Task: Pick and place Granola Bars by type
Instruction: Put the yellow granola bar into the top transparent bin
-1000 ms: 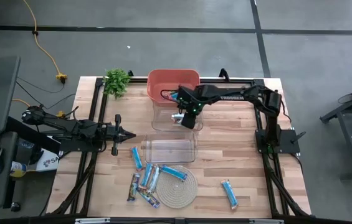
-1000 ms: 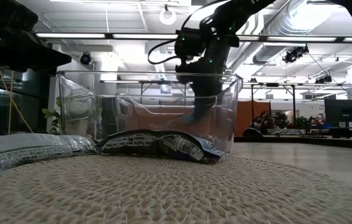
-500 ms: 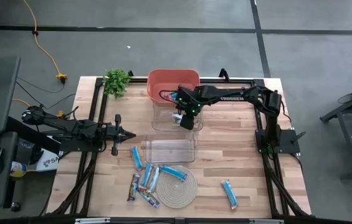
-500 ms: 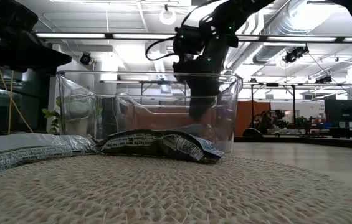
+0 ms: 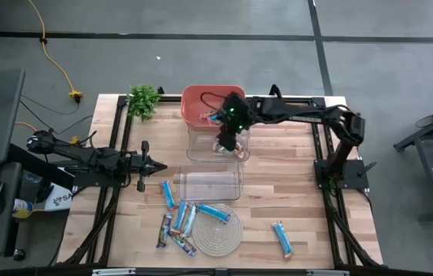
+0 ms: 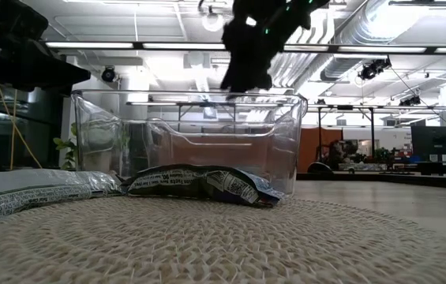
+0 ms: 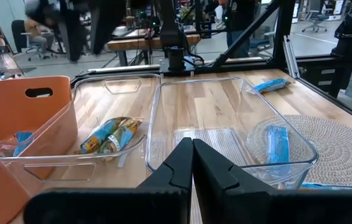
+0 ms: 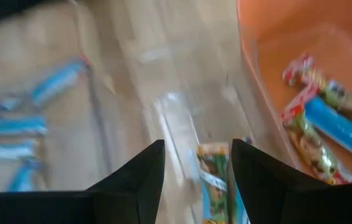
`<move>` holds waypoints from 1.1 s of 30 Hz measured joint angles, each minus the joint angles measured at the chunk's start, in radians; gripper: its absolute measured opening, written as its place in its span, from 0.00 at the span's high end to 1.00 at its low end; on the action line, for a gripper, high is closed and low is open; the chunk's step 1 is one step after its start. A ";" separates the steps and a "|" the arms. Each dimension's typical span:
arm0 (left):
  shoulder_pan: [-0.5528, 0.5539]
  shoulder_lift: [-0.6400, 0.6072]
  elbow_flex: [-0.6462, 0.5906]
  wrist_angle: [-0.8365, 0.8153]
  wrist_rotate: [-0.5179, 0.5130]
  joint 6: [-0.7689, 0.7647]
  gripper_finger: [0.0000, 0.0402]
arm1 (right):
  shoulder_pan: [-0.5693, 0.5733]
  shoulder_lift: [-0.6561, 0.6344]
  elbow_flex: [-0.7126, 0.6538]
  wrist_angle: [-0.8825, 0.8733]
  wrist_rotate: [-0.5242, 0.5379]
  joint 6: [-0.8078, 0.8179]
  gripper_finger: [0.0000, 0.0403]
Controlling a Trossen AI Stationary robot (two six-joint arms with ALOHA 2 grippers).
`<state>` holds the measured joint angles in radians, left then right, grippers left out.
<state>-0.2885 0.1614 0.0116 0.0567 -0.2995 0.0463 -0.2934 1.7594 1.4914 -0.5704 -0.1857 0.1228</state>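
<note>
Several light blue granola bars (image 5: 182, 221) lie on the table beside a round woven coaster (image 5: 220, 231), one bar (image 5: 213, 212) on it and one (image 5: 281, 238) apart to the right. A multicoloured bar (image 7: 110, 134) lies flat in the far clear tub (image 5: 201, 149), and it also shows in my right wrist view (image 8: 216, 180). More bars (image 8: 325, 115) lie in the orange bin (image 5: 212, 101). My right gripper (image 5: 226, 142) hangs open above the far clear tub and holds nothing. My left gripper (image 5: 161, 167) waits shut at the table's left.
A second clear tub (image 5: 210, 184) stands between the far tub and the coaster. A green plant (image 5: 143, 100) sits at the far left corner. Bare wood lies to the right of the tubs. In the low view a bar (image 6: 199, 183) lies on the coaster before the near tub.
My right gripper has risen up out of the far clear tub and now hangs above its rim, shifted a little toward the far edge. The multicoloured bar stays in the tub.
</note>
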 joint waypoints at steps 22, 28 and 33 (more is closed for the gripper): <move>0.000 0.000 0.000 0.000 0.000 0.000 0.98 | 0.215 -0.319 0.000 0.185 -0.536 0.335 0.58; 0.000 0.000 0.000 0.000 0.000 0.000 0.98 | 0.360 -0.328 0.000 0.177 -0.684 0.467 0.58; 0.000 0.000 0.000 0.000 0.000 0.000 0.98 | 0.484 -0.327 0.000 0.091 -0.652 0.572 0.58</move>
<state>-0.2884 0.1612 0.0116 0.0570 -0.2996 0.0465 0.1908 1.4325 1.4914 -0.4796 -0.8375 0.6952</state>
